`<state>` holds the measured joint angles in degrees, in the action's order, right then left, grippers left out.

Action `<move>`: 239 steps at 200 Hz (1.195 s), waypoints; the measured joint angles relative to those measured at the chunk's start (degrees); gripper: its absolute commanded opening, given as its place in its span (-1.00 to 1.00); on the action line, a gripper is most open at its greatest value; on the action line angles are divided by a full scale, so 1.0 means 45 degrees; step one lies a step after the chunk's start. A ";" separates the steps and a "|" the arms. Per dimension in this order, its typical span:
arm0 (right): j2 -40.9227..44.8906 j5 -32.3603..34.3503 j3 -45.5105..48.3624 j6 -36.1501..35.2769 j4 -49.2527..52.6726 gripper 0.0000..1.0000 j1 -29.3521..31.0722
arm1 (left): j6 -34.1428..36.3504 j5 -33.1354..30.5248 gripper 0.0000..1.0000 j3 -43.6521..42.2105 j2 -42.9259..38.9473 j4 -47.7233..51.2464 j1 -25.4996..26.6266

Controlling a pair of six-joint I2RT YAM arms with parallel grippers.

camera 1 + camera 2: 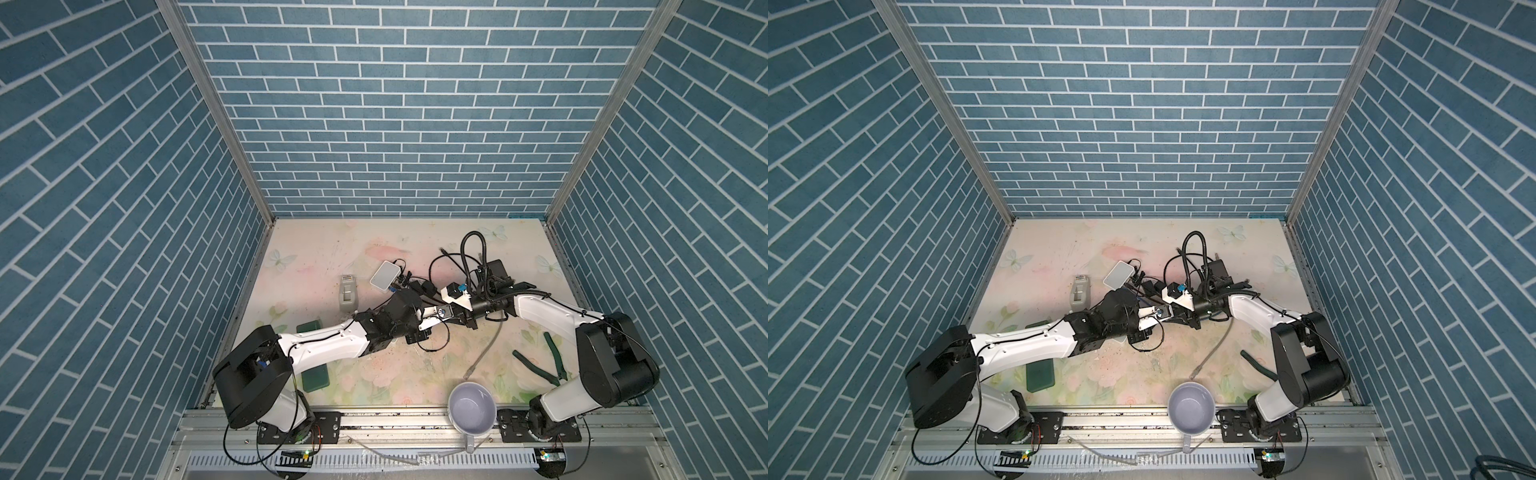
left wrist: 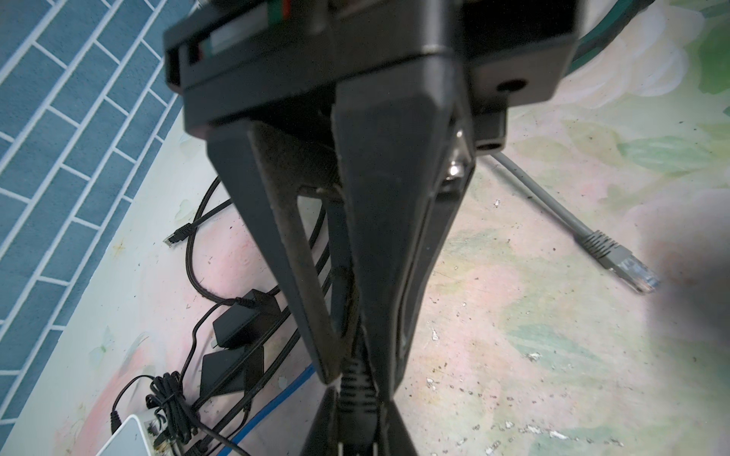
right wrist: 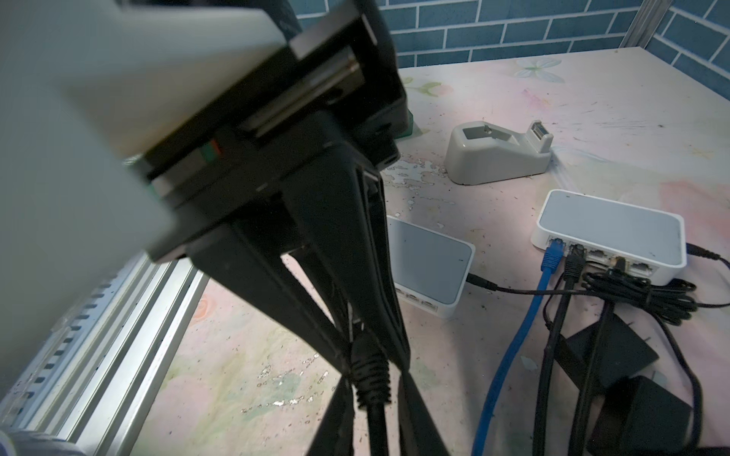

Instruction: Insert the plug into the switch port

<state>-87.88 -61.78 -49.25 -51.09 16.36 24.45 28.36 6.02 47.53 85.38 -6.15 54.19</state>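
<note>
Black-booted network plug (image 3: 369,371) held clear of floral tabletop (image 3: 237,375), pinched by left pincer (image 2: 359,395) and right pincer (image 3: 373,381), both narrowed tight onto boot. Not yet inserted: white plastic switch (image 3: 610,233) well apart; carry, alignment, push-in remaining.

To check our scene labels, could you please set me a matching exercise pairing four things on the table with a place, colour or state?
Things:
1 mug
2 blue cable
3 grey cable
4 pliers

Descriptions:
A plugged into a switch
B green handles
C one end lying unplugged
D upright, at the front

Pairs: 1-D, 2-A, 3-C, 4-B
</note>
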 measured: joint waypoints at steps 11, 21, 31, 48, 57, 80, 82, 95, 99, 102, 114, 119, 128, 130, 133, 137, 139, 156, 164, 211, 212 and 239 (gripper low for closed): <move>0.0000 -0.0063 0.0000 -0.0024 0.0000 -0.73 0.0000 | 0.0005 -0.0005 -0.82 0.0000 0.0000 0.0000 0.0000; 0.0000 -0.0102 -0.0005 -0.0102 0.0010 -0.85 0.0010 | 0.0024 -0.0015 -0.82 0.0000 0.0000 0.0005 0.0000; -0.0015 -0.0112 -0.0024 -0.0044 0.0034 -0.93 0.0005 | 0.0053 -0.0063 -0.82 0.0000 0.0000 0.0015 0.0000; -0.0058 -0.0107 -0.0068 -0.0068 0.0039 -1.00 0.0010 | 0.0058 -0.0136 -0.74 -0.0005 0.0000 0.0019 0.0000; -0.0083 -0.0102 -0.0092 -0.0068 0.0034 -1.00 0.0015 | 0.0049 -0.0175 -0.59 -0.0029 -0.0005 -0.0015 0.0000; -0.0087 0.0063 -0.0097 0.0165 -0.0136 -1.00 0.0131 | -0.0243 -0.0500 -0.02 -0.0204 -0.0073 -0.0296 0.0000; -0.0087 0.0107 -0.0097 0.0165 -0.0185 -1.00 0.0151 | -0.0223 -0.0549 0.05 -0.0228 -0.0087 -0.0330 0.0000; -0.0087 0.0350 -0.0058 0.0656 -0.0685 -1.00 0.0238 | -0.0578 -0.0840 0.50 -0.0350 -0.0189 -0.0374 0.0000; -0.0087 0.0423 -0.0024 0.0763 -0.0879 -1.00 0.0253 | -0.0758 -0.0933 0.64 -0.0403 -0.0233 -0.0393 0.0000; -0.0087 0.0510 0.0024 0.0967 -0.1112 -1.00 0.0267 | -0.0816 -0.1010 0.77 -0.0452 -0.0287 -0.0427 -0.0010; -0.0083 0.0806 0.0257 0.1481 -0.1787 -1.00 0.0311 | -0.1316 -0.1321 0.99 -0.0699 -0.0578 -0.0515 -0.0083; -0.0083 0.0962 0.0393 0.1753 -0.2069 -1.00 0.0325 | -0.1583 -0.1428 0.99 -0.0801 -0.0714 -0.0534 -0.0112; -0.0083 0.1273 0.0622 0.2161 -0.2501 -1.00 0.0359 | -0.1972 -0.1622 0.99 -0.1010 -0.1020 -0.0554 -0.0223; -0.0083 0.1360 0.0675 0.2278 -0.2599 -1.00 0.0379 | -0.2089 -0.1642 0.99 -0.1069 -0.1098 -0.0549 -0.0248; -0.0083 0.1472 0.0743 0.2424 -0.2720 -1.00 0.0393 | -0.2210 -0.1690 0.99 -0.1127 -0.1205 -0.0539 -0.0287; -0.0083 0.1661 0.0840 0.2633 -0.2909 -1.00 0.0432 | -0.2438 -0.1734 0.99 -0.1180 -0.1336 -0.0505 -0.0355; -0.0083 0.1715 0.0869 0.2715 -0.2968 -1.00 0.0442 | -0.2531 -0.1778 0.99 -0.1209 -0.1418 -0.0476 -0.0393; -0.0083 0.2497 0.1214 0.3536 -0.3691 -1.00 0.0680 | -0.3521 -0.1996 0.99 -0.1316 -0.1972 -0.0136 -0.0782; -0.0083 0.2875 0.1404 0.3939 -0.4065 -1.00 0.0831 | -0.3963 -0.2089 0.99 -0.1331 -0.2181 0.0024 -0.0996; -0.0073 0.4886 0.2963 0.5945 -0.6343 -1.00 0.1685 | -0.6290 -0.3439 0.99 -0.3128 -0.3750 0.0413 -0.1496; -0.0073 0.4906 0.2987 0.5974 -0.6377 -1.00 0.1695 | -0.6319 -0.3453 0.99 -0.3167 -0.3779 0.0423 -0.1496; -0.0083 0.5697 0.3589 0.6805 -0.7427 -1.00 0.1972 | -0.7266 -0.3711 0.99 -0.3905 -0.4483 0.0889 -0.1496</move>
<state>-88.25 -36.14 -33.10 -20.47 -17.06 33.32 -4.34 -10.68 29.95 65.21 -2.15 47.46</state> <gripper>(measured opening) 0.103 0.995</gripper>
